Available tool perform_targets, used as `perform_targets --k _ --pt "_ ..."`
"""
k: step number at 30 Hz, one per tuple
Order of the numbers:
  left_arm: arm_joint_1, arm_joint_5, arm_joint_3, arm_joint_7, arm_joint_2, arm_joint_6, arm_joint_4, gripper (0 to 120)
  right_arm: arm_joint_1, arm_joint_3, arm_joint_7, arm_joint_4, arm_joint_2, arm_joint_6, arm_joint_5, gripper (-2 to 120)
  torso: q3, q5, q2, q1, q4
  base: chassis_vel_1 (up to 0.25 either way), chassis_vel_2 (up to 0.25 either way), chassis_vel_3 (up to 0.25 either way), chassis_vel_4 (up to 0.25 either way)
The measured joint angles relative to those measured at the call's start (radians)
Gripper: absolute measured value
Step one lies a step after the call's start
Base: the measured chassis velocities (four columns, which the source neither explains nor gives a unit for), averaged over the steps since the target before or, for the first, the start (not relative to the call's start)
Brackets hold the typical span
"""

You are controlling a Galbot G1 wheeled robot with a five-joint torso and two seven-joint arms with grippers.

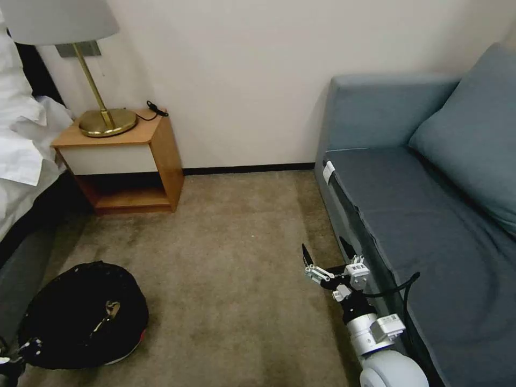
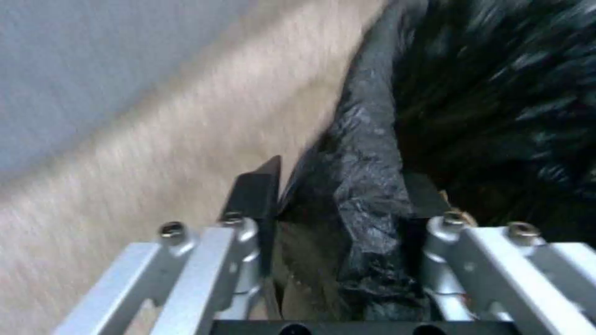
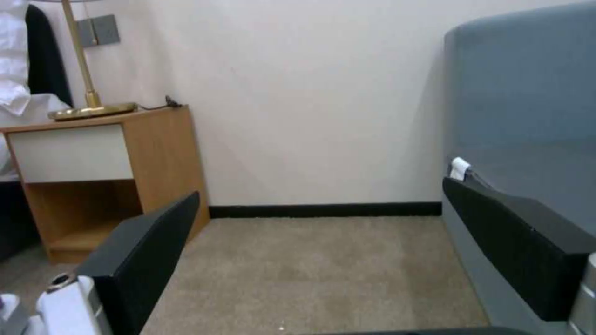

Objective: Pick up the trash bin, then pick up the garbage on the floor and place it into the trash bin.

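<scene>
Left wrist view: the left gripper [image 2: 338, 200] straddles the trash bin's rim, its fingers opening. The bin sits low at the robot's left, while the right gripper [image 1: 328, 257], spread wide, hangs by the sofa [image 1: 430, 215].

a plain cream wall [image 1: 242, 80] meets beige carpet [image 1: 231, 258]. a wooden nightstand [image 1: 126, 161] carries a brass lamp [image 1: 99, 107]; a grey-blue sofa [image 1: 430, 215] stands opposite a white-sheeted bed [image 1: 21, 145].
</scene>
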Motion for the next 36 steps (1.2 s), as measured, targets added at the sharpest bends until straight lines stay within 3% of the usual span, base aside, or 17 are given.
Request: perform_targets --k 3,10,13,14,16,18,20,22,27,28,30,34,36 --pt "0.007 0.046 0.002 0.017 -0.001 -0.05 -0.013 52 0.0 0.0 0.0 0.0 0.0 0.0 0.0 100 0.0 -0.0001 0.0 0.0 0.0001 0.0 0.0 0.0 0.0" --pt "0.014 0.061 0.0 0.036 0.001 -0.1 -0.033 77 0.0 0.0 0.0 0.0 0.0 0.0 0.0 100 0.0 0.0001 0.0 0.0 0.0001 0.0 0.0 0.0 0.0" --pt "0.029 0.059 -0.005 0.074 -0.005 -0.193 -0.076 91 0.0 0.0 0.0 0.0 0.0 0.0 0.0 100 0.0 0.0002 0.0 0.0 0.0001 0.0 0.0 0.0 0.0" --pt "0.029 0.059 -0.005 0.074 -0.005 -0.193 -0.076 91 0.0 0.0 0.0 0.0 0.0 0.0 0.0 100 0.0 0.0002 0.0 0.0 0.0001 0.0 0.0 0.0 0.0" --pt "0.046 0.057 0.004 0.102 -0.012 -0.266 -0.102 97 0.0 0.0 0.0 0.0 0.0 0.0 0.0 100 0.0 0.0004 0.0 0.0 0.0001 0.0 0.0 0.0 0.0" --pt "0.09 0.08 0.07 0.154 -0.044 -0.403 -0.193 100 0.0 0.0 0.0 0.0 0.0 0.0 0.0 100 0.0 0.0003 0.0 0.0 0.0002 0.0 0.0 0.0 0.0" --pt "0.102 0.107 0.093 0.16 -0.055 -0.435 -0.23 100 0.0 0.0 0.0 0.0 0.0 0.0 0.0 100 0.0 0.0004 0.0 0.0 0.0001 0.0 0.0 0.0 0.0" --pt "0.12 0.23 0.129 0.161 -0.079 -0.509 -0.342 100 0.0 0.0 0.0 0.0 0.0 0.0 0.0 100 0.0 0.0008 0.0 0.0 0.0001 0.0 0.0 0.0 0.0" --pt "0.133 0.357 0.177 0.159 -0.118 -0.586 -0.439 100 0.0 0.0 0.0 0.0 0.0 0.0 0.0 100 0.0 0.0011 0.0 0.0 0.0001 0.0 0.0 0.0 0.0" --pt "0.14 0.397 0.214 0.157 -0.129 -0.616 -0.451 100 0.0 0.0 0.0 0.0 0.0 0.0 0.0 100 0.0 0.0003 0.0 0.0 0.0001 0.0 0.0 0.0 0.0" --pt "0.145 0.42 0.239 0.154 -0.131 -0.639 -0.451 100 0.0 0.0 0.0 0.0 0.0 0.0 0.0 100 0.0 0.0003 0.0 0.0 0.0002 0.0 0.0 0.0 0.0" --pt "0.176 0.523 0.359 0.151 -0.136 -0.741 -0.424 100 0.0 0.0 0.0 0.0 0.0 0.0 0.0 100 0.0 0.0004 0.0 0.0 0.0001 0.0 0.0 0.0 0.0" --pt "0.179 0.54 0.379 0.149 -0.141 -0.754 -0.415 100 0.0 0.0 0.0 0.0 0.0 0.0 0.0 100 0.0 0.0005 0.0 0.0 0.0001 0.0 0.0 0.0 0.0"
